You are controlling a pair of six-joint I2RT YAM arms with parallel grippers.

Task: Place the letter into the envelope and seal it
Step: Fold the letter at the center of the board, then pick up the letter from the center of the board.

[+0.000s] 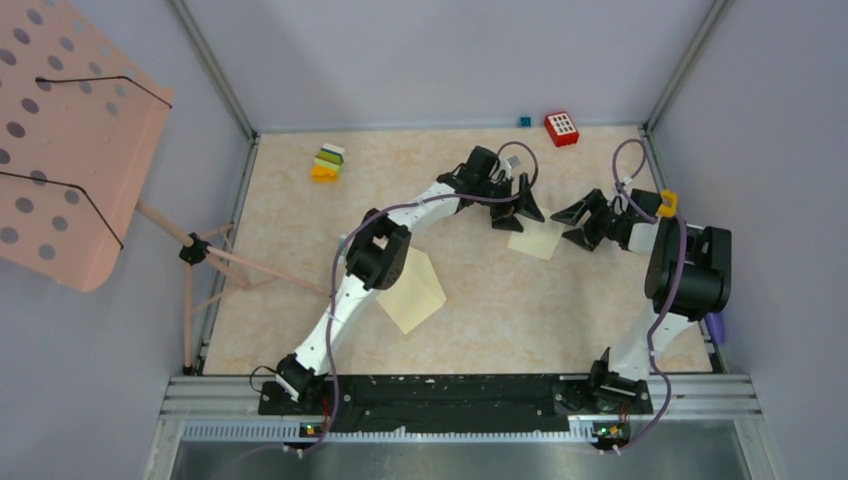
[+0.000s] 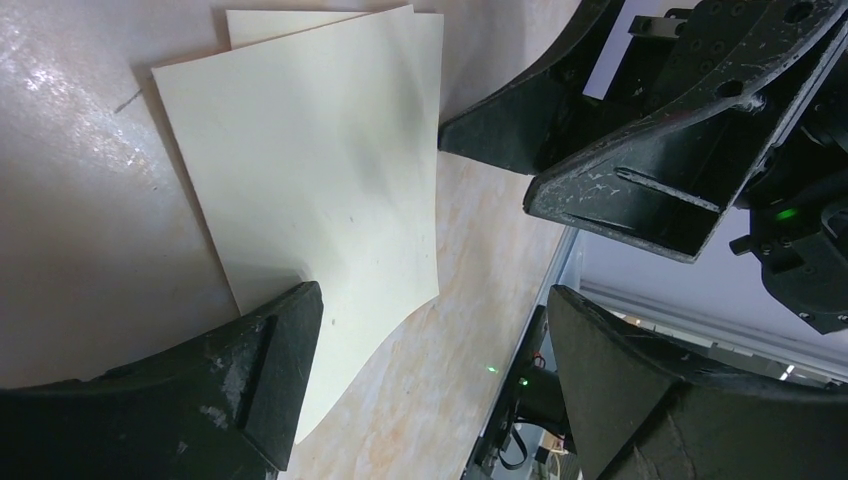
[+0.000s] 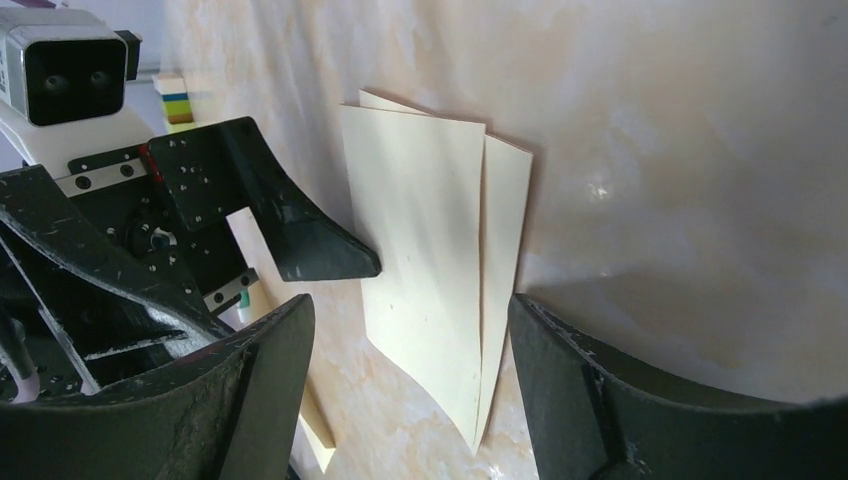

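Spanning the view is one beige marbled table [image 1: 300, 330], with one pink perforated panel [image 1: 70, 140] on a stand off its left side. One pale yellow paper envelope [image 1: 418, 295] lies flat mid-table, partly under the left arm's elbow. It is turned diagonally, one corner toward the near edge, and the arm hides its long axis. The left gripper [image 1: 520, 218] and right gripper [image 1: 574, 227] both stand spread wide, grasping nothing, either side of one folded cream paper sheet [image 1: 537, 243]. Farther back sit one red dotted block [image 1: 561, 128], one stack of coloured blocks [image 1: 328, 163] and one small blue cube [image 1: 524, 122].
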